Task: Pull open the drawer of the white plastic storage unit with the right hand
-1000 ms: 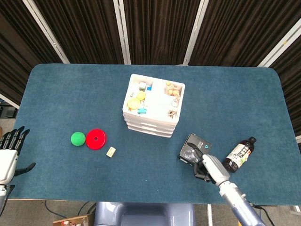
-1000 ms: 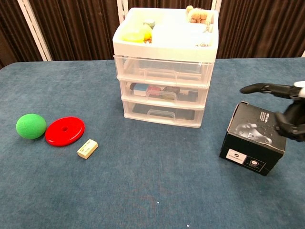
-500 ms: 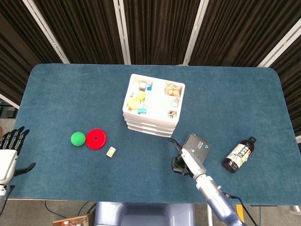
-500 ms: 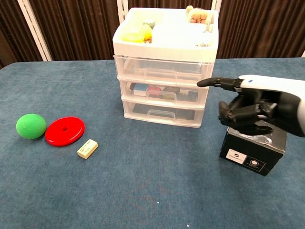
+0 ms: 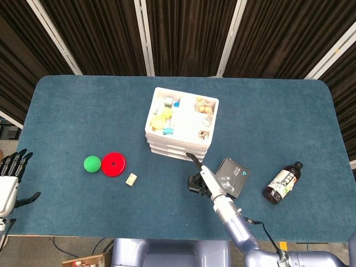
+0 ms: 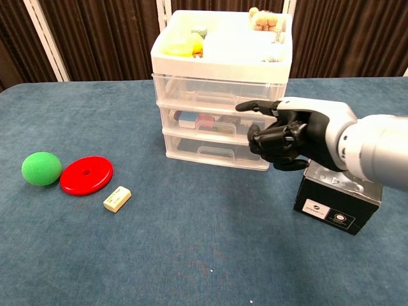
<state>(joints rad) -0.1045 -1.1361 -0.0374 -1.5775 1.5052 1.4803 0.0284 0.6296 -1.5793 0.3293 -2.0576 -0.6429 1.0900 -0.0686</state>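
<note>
Right hand (image 6: 287, 139) curled on nothing, just before storage unit (image 6: 220, 95) — drawers closed — left hand (image 5: 10, 181) spread

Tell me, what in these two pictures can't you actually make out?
- Chest view: the right hand covers the right ends of the storage unit's lower drawers, so those ends cannot be seen.
- Head view: seen from above, the drawer fronts are hidden under the unit's top tray.
- Head view: the left hand is cut off by the frame edge.
- Head view: the bottle's label is too small to read.
</note>
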